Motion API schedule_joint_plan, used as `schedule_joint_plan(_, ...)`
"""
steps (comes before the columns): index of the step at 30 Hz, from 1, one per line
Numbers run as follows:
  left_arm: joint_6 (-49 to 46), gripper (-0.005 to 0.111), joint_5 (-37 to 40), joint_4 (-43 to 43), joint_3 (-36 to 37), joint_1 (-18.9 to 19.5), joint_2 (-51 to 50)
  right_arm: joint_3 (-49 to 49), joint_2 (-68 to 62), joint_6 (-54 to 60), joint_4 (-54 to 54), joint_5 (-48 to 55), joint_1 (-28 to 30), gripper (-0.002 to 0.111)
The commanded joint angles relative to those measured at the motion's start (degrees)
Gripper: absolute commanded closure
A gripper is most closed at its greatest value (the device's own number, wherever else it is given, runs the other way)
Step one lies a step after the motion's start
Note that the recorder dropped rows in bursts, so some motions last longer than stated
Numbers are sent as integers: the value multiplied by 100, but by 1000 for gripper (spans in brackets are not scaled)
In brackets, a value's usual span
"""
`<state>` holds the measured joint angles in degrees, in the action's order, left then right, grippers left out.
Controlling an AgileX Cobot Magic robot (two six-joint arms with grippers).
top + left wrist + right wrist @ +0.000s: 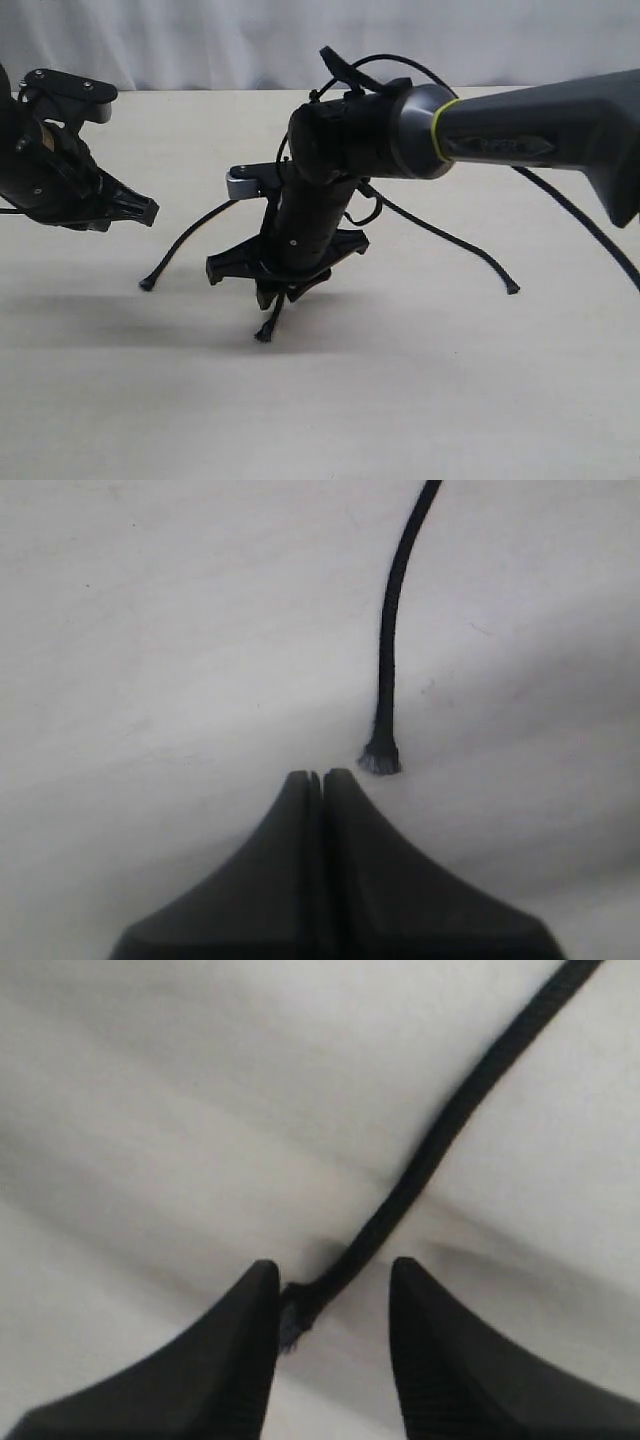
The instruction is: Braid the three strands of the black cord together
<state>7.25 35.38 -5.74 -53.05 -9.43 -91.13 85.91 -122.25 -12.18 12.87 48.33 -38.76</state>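
Right gripper [330, 1285]: fingers [245, 1360] spread, gap open. The frayed tip of the middle strand [440, 1140] lies in the gap, close against the inner face of one finger and apart from the other. Nothing is pinched. The strand runs out of the gap.

Exterior view: right gripper [285, 290] points down at the table [400, 400], and its arm [520, 140] reaches in across the middle. The middle strand [268, 325] shows just below the gripper, tip on the table.

Left gripper [322, 777]: fingers [280, 880] pressed together, only a thin seam between them, holding nothing. The flared tip of the left strand [390, 630] lies on the table well below the fingertips, not touching.

Exterior view: left gripper [140, 210] is well to the left of the right gripper and looks clear of the table. The left strand [190, 240] runs from behind the right gripper's wrist out to the left, its tip on the table under the left gripper.

The right strand [470, 255] runs from the same wrist out to the right, its tip well apart from the right gripper.

Cord [395, 210]: three strands fan out from behind the right gripper's wrist. The joined end is hidden there.
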Motion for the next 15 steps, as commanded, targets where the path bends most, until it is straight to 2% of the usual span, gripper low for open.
schedule_joint_plan(1, 33, 107, -59, 28, -40, -34, -14, 71, -78, -201, -181, -114, -6, 67)
schedule_joint_plan(10, 33, 107, -323, 51, -40, -34, -14, 71, -438, -516, -156, -146, -6, 68)
schedule_joint_plan(12, 33, 107, -399, 42, -40, -34, -14, 71, -468, -516, -242, 1, -6, 77)
schedule_joint_plan(15, -35, 107, -465, 42, -40, -34, -14, 71, -481, -433, -490, 190, -6, 101)
